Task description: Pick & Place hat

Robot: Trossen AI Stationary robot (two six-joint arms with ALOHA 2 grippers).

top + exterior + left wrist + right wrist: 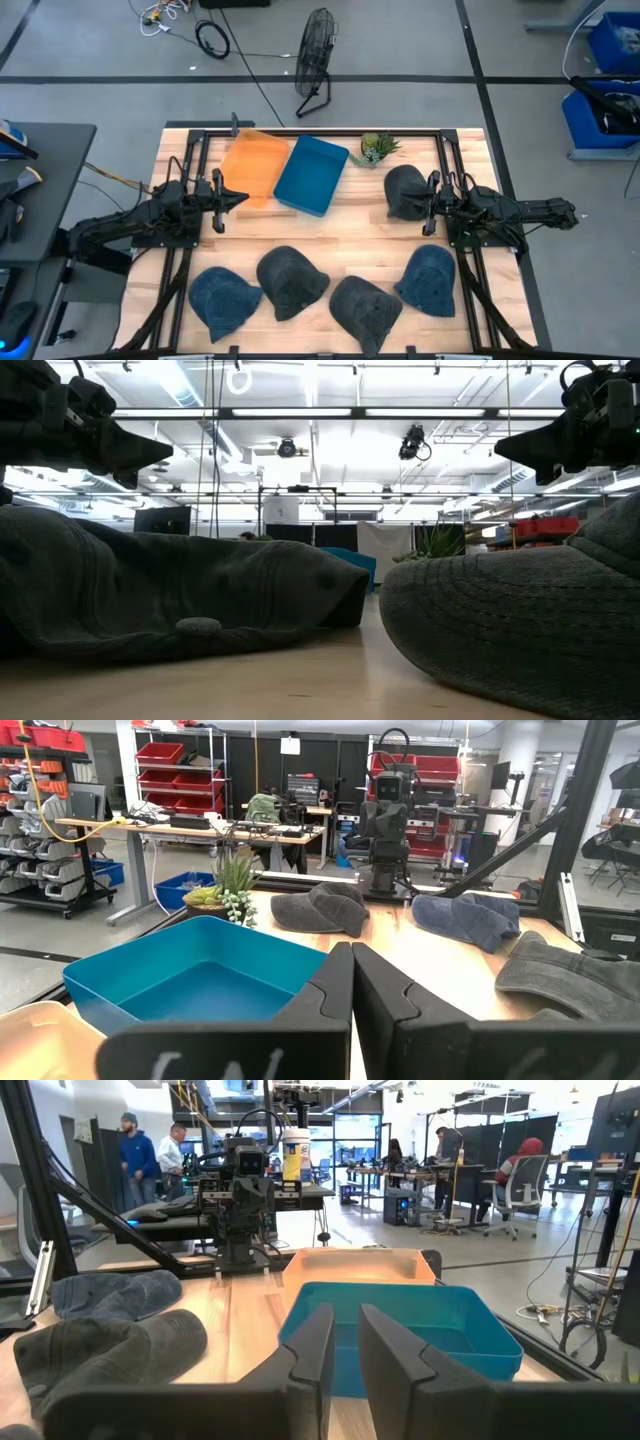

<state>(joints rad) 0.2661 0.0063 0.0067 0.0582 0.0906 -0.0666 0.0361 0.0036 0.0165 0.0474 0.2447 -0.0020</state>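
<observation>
Several soft hats lie flat on the wooden table. One dark grey hat (403, 190) sits near the right edge, partly under my right gripper (426, 203), which hangs above it with a narrow gap between its fingers (346, 1350) and holds nothing. Along the near edge lie a blue hat (222, 300), two dark grey hats (290, 282) (365, 308) and another blue hat (430, 282). My left gripper (238, 197) hovers shut (352, 990) over the table's left part, beside the orange tray (252, 165).
A blue tray (312, 175) and the orange tray lie side by side at the table's far middle, with a small potted plant (378, 147) to their right. Bare wood shows between the trays and the near row of hats. People stand in the room beyond.
</observation>
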